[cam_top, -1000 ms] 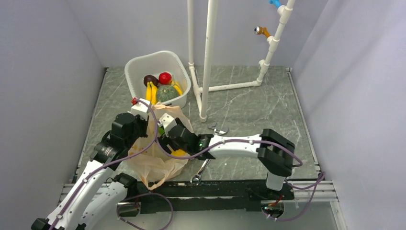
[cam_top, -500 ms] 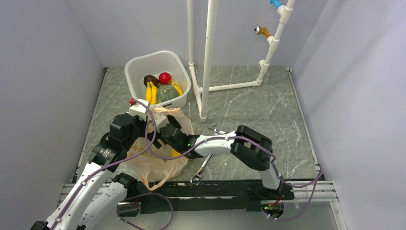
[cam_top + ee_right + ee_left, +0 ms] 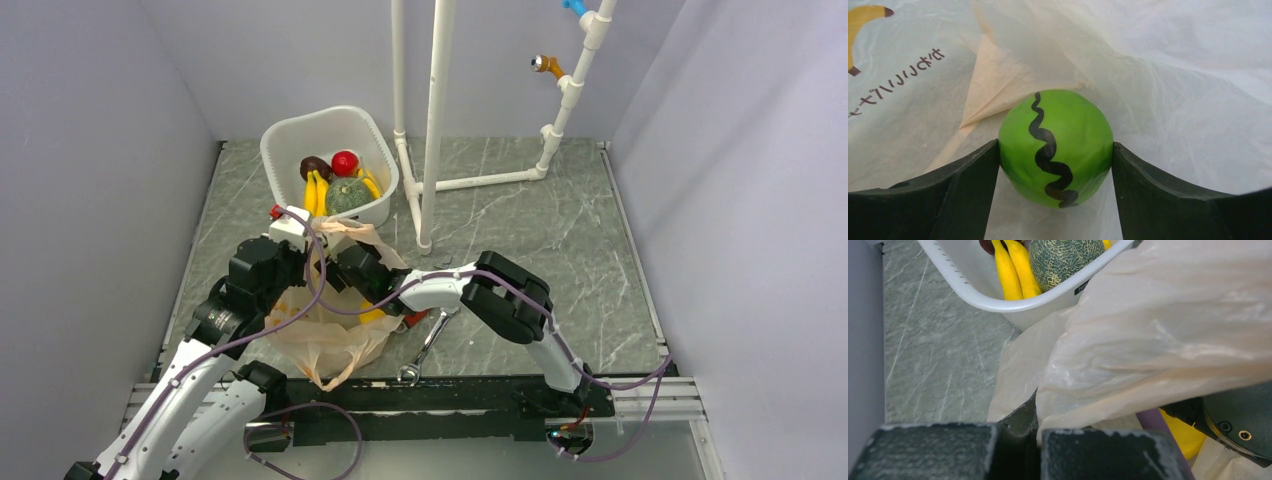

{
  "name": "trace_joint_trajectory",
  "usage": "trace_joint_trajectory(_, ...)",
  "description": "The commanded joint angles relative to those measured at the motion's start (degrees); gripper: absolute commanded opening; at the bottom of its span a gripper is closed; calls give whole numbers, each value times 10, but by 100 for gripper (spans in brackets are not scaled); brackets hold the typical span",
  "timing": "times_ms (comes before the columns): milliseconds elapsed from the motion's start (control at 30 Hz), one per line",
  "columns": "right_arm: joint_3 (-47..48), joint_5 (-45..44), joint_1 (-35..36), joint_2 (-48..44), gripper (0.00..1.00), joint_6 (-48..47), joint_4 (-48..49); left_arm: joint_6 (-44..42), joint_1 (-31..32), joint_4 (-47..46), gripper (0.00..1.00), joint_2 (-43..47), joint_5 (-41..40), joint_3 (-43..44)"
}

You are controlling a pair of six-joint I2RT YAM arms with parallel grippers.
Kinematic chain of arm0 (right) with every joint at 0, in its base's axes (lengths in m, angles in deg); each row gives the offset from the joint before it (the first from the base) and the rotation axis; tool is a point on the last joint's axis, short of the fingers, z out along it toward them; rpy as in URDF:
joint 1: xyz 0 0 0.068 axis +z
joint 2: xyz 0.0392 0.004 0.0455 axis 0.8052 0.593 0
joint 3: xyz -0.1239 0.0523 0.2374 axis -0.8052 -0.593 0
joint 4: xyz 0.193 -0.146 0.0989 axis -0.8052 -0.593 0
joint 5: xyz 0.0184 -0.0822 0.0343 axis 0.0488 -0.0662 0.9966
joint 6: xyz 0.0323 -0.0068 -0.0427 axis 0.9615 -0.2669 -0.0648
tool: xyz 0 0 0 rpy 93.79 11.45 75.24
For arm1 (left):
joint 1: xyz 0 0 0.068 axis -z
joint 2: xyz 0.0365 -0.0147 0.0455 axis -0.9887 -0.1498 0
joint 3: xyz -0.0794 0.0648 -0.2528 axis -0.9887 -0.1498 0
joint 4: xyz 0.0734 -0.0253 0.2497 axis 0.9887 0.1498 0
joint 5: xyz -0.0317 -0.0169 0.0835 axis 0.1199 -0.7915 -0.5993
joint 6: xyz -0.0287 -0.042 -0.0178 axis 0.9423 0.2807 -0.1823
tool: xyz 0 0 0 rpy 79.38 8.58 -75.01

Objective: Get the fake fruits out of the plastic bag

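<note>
You're on the pick: your right hand (image 3: 1055, 150) is sitting inside the thin crinkly beige plastic bag printed with yellow bananas (image 3: 1173, 75), fingers pressing both sides of the bright green plastic ball with a wavy dark stripe (image 3: 1055, 135), while your left hand (image 3: 1038, 440) is pinching the bag's rim tight. Next, I'd say, you're needing a clean lift out without dragging film along. Dark Japanese-style lettering (image 3: 898, 82) is showing on the bag, mirrored, unreadable to me.

The plastic bag (image 3: 923, 65) carries dark Japanese lettering, not legible here.
</note>
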Motion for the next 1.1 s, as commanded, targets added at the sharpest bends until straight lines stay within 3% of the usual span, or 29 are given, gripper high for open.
trace_joint_trajectory(0,6,21,3,-9,64,-15,25,-2,2,-18,0,-1,-3,2)
trace_joint_trajectory(167,-15,47,12,-53,34,-18,26,-2,3,-16,0,-2,-5,3)
trace_joint_trajectory(433,-94,66,46,-177,14,-4,11,-1,2,-13,0,-2,-8,3)
trace_joint_trajectory(600,-154,104,51,-258,4,53,-1,-1,3,-14,0,-1,-9,4)
trace_joint_trajectory(700,-199,133,52,-300,0,77,-4,-1,3,-13,0,-1,-12,4)
trace_joint_trajectory(1067,-291,176,54,-530,0,100,-80,4,3,-3,0,-4,-44,9)
